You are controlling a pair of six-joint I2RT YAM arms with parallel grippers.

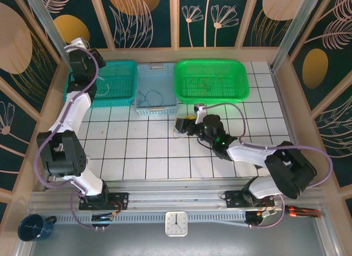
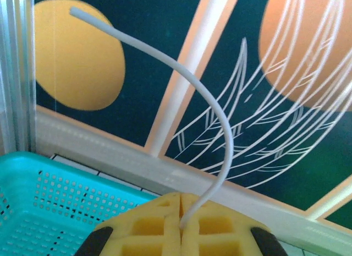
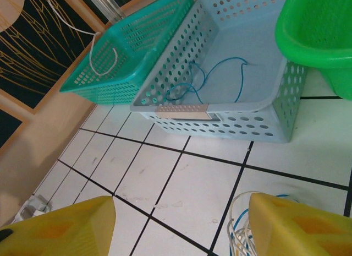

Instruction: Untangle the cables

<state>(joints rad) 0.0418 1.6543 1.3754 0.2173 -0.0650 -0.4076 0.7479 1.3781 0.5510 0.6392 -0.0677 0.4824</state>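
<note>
The white tiled surface (image 1: 165, 157) is the biggest thing in front of me. Three perforated plastic baskets stand along its far edge: a teal basket (image 1: 118, 80) on the left, a pale blue-grey basket (image 1: 157, 74) in the middle and a bright green basket (image 1: 234, 74) on the right. I take them for sorting bins, one per wire. A thin blue cable (image 3: 206, 80) lies loose in the pale blue-grey basket, and what looks like a yellowish strand (image 1: 205, 85) lies in the green one.

My left arm is raised over the teal basket. The left pincer (image 2: 180, 214) has its yellow foam pads pressed fully together on a thin whitish cable (image 2: 217, 118), which arcs out of the pads. From the right wrist I see the cable hanging down into the teal basket, so I judge it is held there for dropping in.

The right pincer (image 3: 176, 228) sits low over the surface with its pads spread wide and nothing between them. The small tangle of whitish and blue strands (image 3: 242, 237) lies on the tile against the inner side of its right pad, which I think puts it well placed for picking the next strand.
</note>
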